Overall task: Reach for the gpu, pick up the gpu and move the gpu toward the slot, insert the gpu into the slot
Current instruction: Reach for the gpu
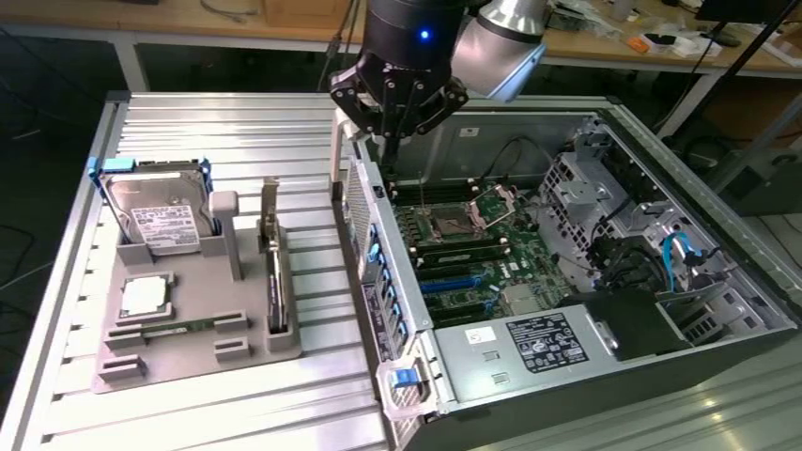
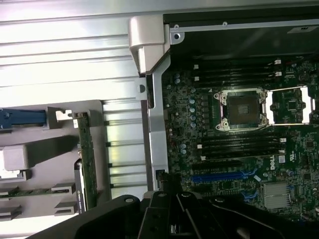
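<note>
Hovering above the case wall (image 1: 366,225), the tool (image 1: 389,150) – pinched together, empty – hangs well apart from the gpu (image 1: 272,272) in its holder (image 1: 188,355).

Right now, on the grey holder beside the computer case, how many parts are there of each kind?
hard drive: 1
square silver chip: 1
memory stick: 1
gpu, standing on its edge: 1
Total: 4 parts on the grey holder
</note>
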